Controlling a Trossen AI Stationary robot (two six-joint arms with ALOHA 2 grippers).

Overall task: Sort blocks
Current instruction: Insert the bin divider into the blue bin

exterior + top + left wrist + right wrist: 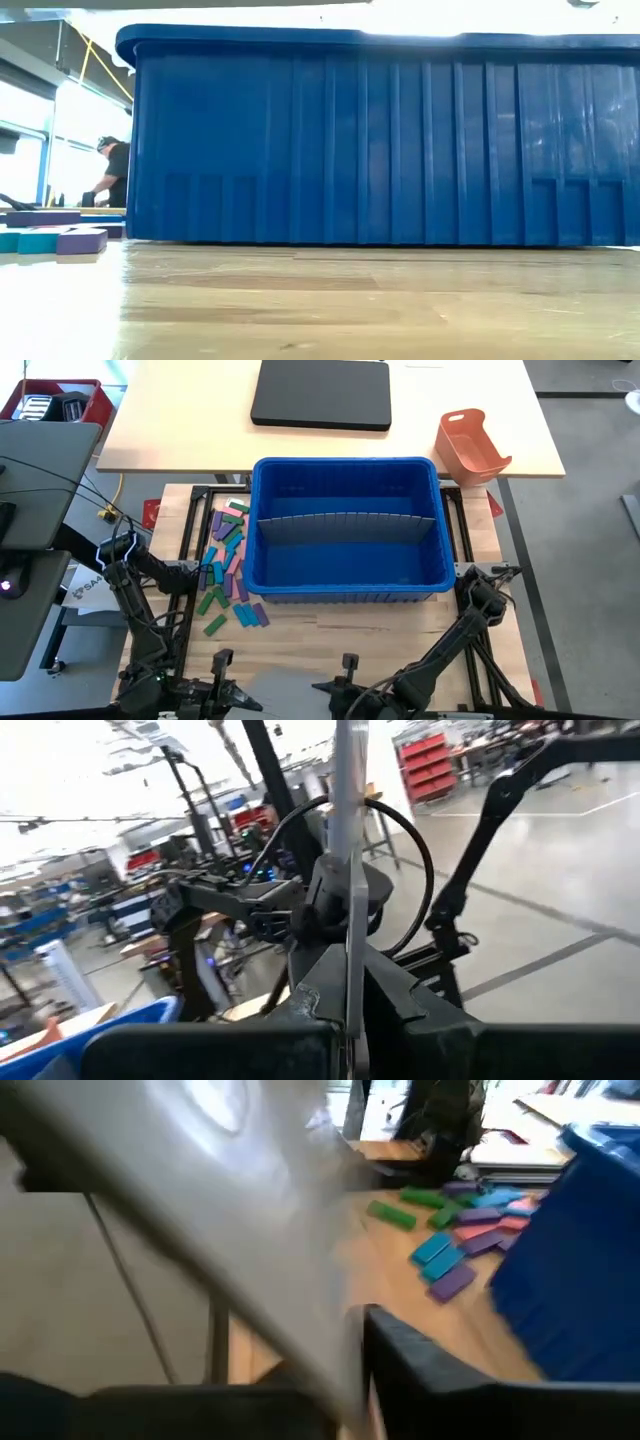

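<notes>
The blocks (228, 565), green, pink, purple and blue, lie in a loose heap on the wooden table left of the blue bin (345, 575). They also show in the right wrist view (462, 1230) and in the low view (55, 238). Both arms are folded at the table's near edge. My left gripper (240, 698) points toward the table's right and is shut on a thin grey sheet (285, 685). My right gripper (330, 688) faces it from the right, at the sheet's other end. A second grey divider (345, 526) stands across the bin. My left gripper holds the grey sheet, which shows edge-on (348, 920) in its wrist view, rising out from between the two fingers. The fingers come at it level from the table's left. The place of contact is hidden by the gripper's own dark body.
The blue bin fills the middle of the table. An orange-red tray (472, 445) and a black pad (322, 395) lie on the lighter table behind. A person (112, 172) shows far off in the room. Bare wood (400, 630) lies between the bin and the near edge.
</notes>
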